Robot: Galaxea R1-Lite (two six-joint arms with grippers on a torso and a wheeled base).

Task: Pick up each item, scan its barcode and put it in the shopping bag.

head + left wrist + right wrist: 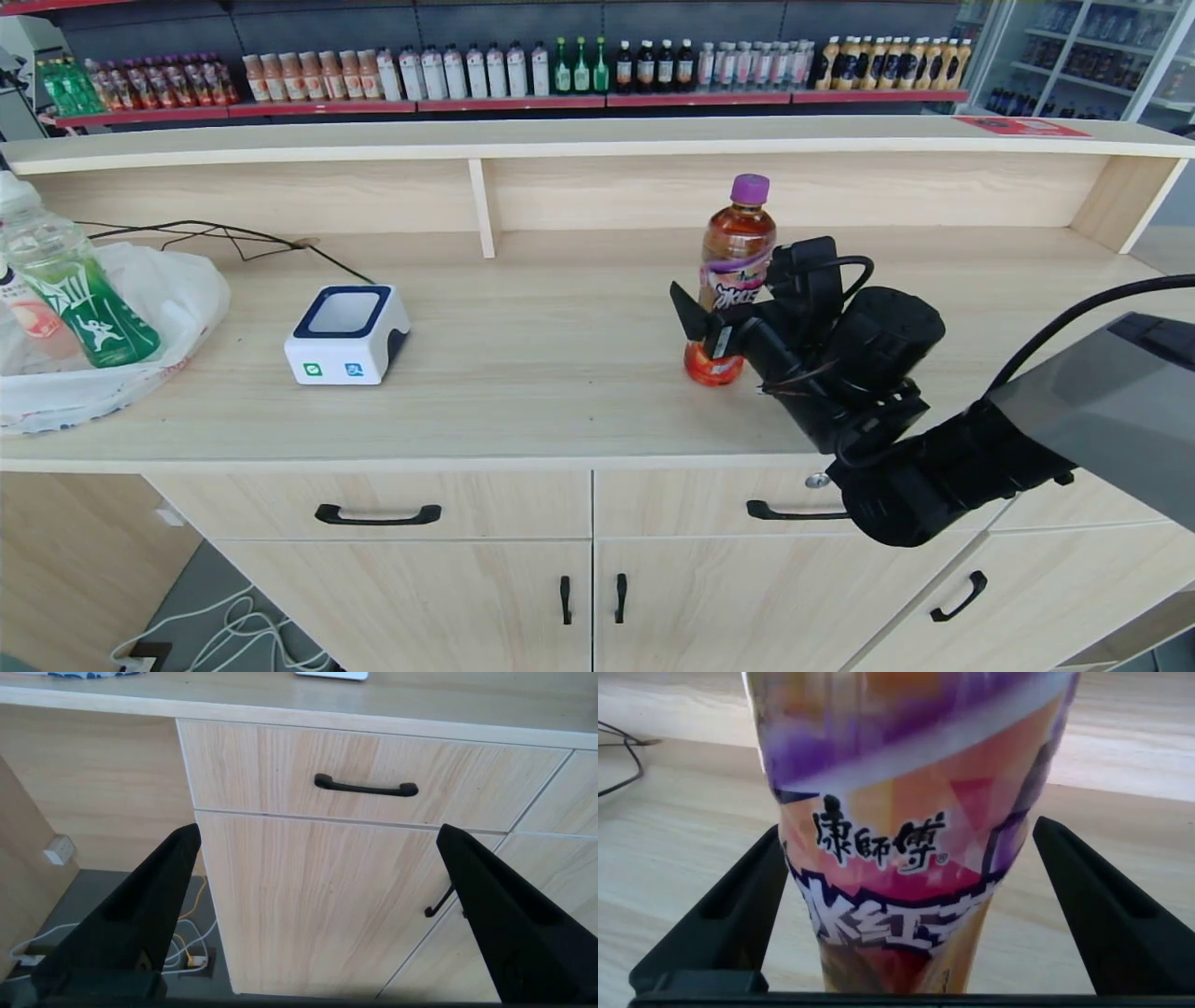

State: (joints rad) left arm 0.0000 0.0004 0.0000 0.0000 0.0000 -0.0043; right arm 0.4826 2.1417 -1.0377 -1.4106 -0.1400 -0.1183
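Amber tea bottle [737, 252] stands centre-right, between spread fingers of the right gripper [721, 327]; left gripper [313, 905] likewise spread

We saw a pale wooden counter [560, 373] bearing a white scanner [347, 334]. From it, the shopping bag [177, 299] lay at nine o'clock, a purple-capped bottle [736, 252] stood at three, and a black cable [205, 229] trailed at eleven.

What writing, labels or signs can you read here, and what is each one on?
Tea bottle: Chinese brand lettering on its label; lower row cut off.
Scanner: two small icons, no words.
Green bottle in the shopping bag: white graphic, print too small.
Shelf bottles and red sign: too small to read.
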